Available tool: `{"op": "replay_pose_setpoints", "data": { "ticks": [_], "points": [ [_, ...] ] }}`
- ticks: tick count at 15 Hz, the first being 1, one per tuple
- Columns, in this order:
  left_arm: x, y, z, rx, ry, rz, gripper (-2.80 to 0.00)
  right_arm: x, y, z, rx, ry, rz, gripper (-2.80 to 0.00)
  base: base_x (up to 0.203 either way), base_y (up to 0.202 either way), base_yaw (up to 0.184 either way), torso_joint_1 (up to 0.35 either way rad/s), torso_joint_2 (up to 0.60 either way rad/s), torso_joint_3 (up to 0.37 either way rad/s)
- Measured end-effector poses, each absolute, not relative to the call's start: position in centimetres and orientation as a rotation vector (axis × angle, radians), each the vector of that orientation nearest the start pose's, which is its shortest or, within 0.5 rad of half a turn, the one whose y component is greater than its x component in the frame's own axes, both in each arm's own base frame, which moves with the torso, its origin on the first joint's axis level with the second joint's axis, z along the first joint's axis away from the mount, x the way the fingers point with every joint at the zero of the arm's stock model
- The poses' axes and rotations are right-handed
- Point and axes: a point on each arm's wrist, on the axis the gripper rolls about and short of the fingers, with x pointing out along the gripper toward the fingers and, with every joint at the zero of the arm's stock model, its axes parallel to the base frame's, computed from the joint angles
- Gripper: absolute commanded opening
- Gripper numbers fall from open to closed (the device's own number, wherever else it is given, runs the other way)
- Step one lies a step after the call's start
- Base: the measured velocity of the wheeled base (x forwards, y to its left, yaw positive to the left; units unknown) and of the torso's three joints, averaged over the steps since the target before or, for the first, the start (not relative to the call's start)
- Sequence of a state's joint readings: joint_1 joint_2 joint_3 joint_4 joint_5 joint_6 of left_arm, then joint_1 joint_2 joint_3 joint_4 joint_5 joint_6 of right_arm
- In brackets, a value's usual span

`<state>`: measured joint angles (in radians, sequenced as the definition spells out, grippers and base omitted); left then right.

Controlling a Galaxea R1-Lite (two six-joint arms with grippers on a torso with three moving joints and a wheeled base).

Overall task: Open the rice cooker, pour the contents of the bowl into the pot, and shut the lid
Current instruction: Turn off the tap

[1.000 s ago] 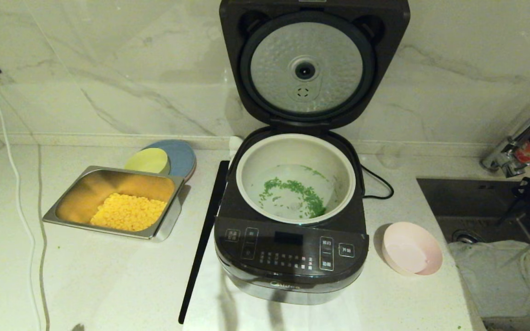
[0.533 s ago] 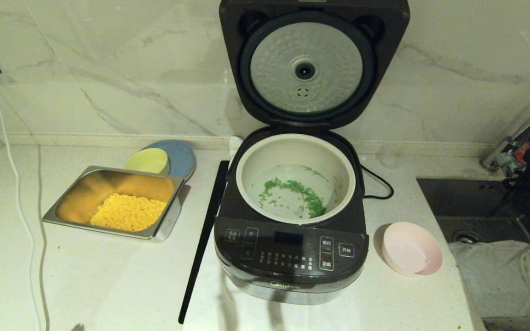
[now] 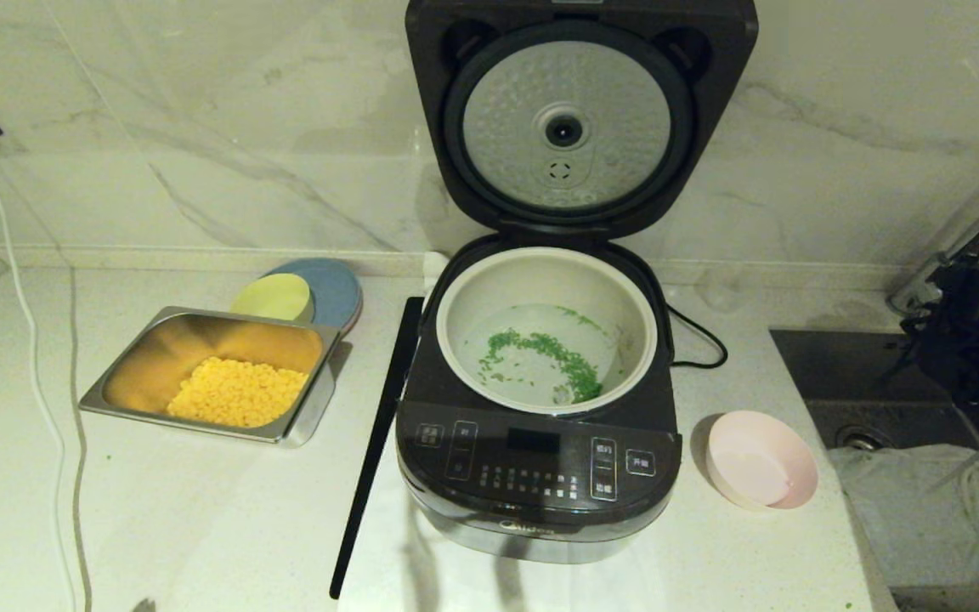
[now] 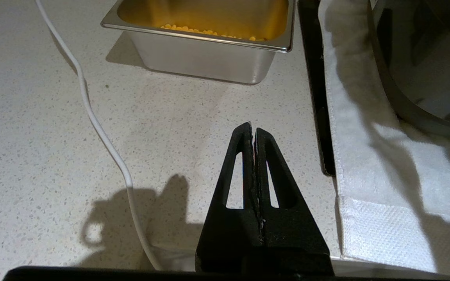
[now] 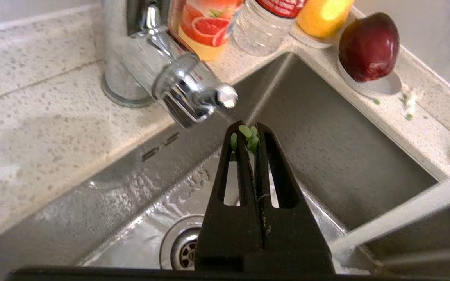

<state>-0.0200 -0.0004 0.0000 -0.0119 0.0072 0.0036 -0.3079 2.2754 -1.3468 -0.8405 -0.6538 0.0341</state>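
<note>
Nearest, left gripper (image 4: 252,130) low over counter, fingers pressed together, holding nothing; steel tray (image 4: 205,50) of corn beyond it. Rice cooker (image 3: 538,476) centre frame, front panel toward viewer. Bowl (image 3: 761,459) lower right of cooker, upright on counter, looks emptied. Pot (image 3: 546,330) inside cooker, green contents (image 3: 545,353) scattered on its bottom. Lid (image 3: 579,119) stands raised at top centre. Right gripper (image 5: 250,130) far right over sink (image 5: 326,128), fingers pressed together, green bits stuck at tips.
</note>
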Motion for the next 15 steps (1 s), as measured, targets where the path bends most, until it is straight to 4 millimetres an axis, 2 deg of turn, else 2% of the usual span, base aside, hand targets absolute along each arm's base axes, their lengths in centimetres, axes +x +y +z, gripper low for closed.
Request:
{"op": "replay_pose_setpoints", "data": {
  "ticks": [8, 15],
  "points": [
    [-2.3, 0.1, 7.7, 0.003, -0.012, -0.013, -2.8, 44.7, -15.5, 13.2, -0.009, 0.044, -0.98, -2.8, 0.0, 0.0, 0.0, 0.0, 0.0, 0.0],
    [-2.3, 0.1, 7.7, 0.003, -0.012, -0.013, -2.8, 46.1, -16.0, 13.0, -0.02, 0.041, -0.986, -2.8, 0.0, 0.0, 0.0, 0.0, 0.0, 0.0]
  ]
}}
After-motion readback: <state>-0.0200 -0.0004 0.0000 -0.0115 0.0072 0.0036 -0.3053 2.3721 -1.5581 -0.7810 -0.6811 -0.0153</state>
